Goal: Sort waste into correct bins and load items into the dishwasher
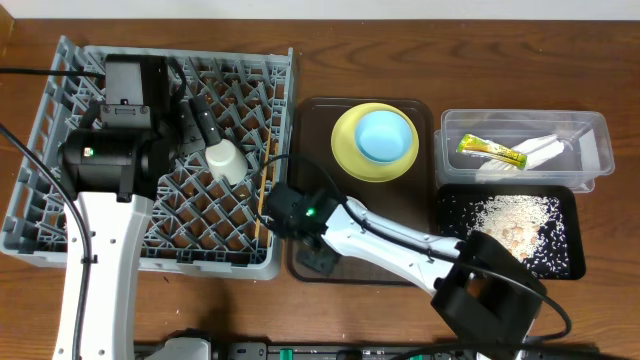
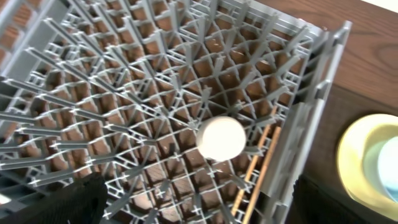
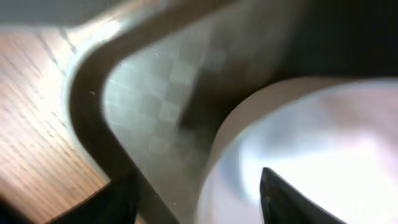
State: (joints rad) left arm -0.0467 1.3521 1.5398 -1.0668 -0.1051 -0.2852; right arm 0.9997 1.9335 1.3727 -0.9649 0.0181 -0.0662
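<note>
Grey dish rack (image 1: 60, 200) at left of tabletop (image 1: 330, 60). Left claw (image 2: 196, 182) hangs over it, spread wide, empty. Small white cup (image 1: 227, 160) sits mouth-down among the pegs; chopsticks (image 1: 264, 195) lie along the rack's right wall. Brown serving tray (image 1: 310, 120) next. Right claw (image 3: 196, 180) is parted astride the white bowl (image 3: 311, 149) rim, not pinching it. Blue bowl (image 1: 385, 135) sits on yellow plate (image 1: 345, 150). Clear tub (image 1: 600, 125) holds sachet (image 1: 490, 151) and napkin (image 1: 535, 155). Black tray (image 1: 578, 235) holds rice scraps (image 1: 515, 220).
</note>
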